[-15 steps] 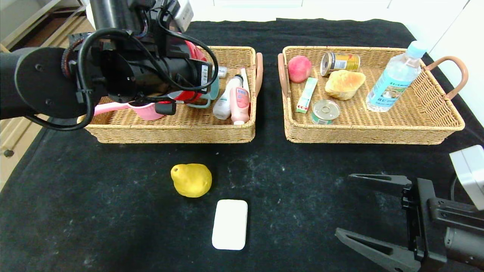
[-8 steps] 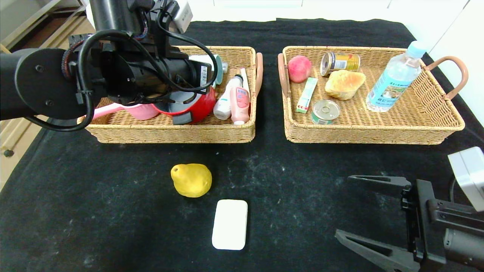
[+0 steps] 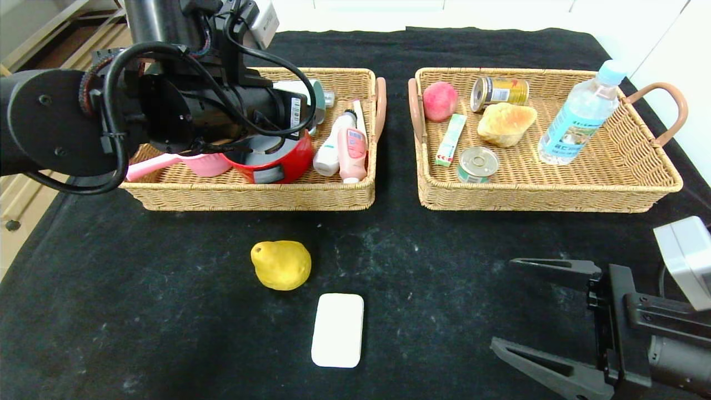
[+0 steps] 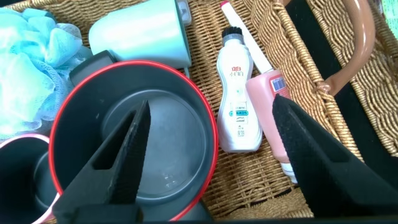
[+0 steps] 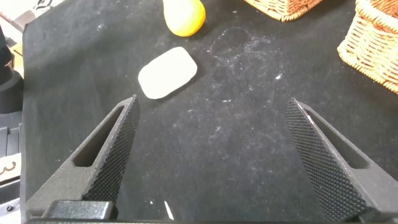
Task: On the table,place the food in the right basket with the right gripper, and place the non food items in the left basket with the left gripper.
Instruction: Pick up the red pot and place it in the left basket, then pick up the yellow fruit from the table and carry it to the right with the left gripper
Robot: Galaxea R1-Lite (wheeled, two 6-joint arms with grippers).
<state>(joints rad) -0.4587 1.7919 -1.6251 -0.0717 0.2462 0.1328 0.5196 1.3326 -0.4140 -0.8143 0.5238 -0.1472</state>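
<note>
Fingers of the left gripper (image 4: 205,155) are spread wide over the red pot (image 3: 272,161), which sits in the left basket (image 3: 250,194). Right gripper (image 3: 547,322) waits wide open near the pear (image 3: 281,265) and white soap (image 3: 338,330).

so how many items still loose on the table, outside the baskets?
2. The yellow pear lies on the black cloth in front of the left basket; the white soap bar lies just nearer the robot, beside it. None appear hidden.
</note>
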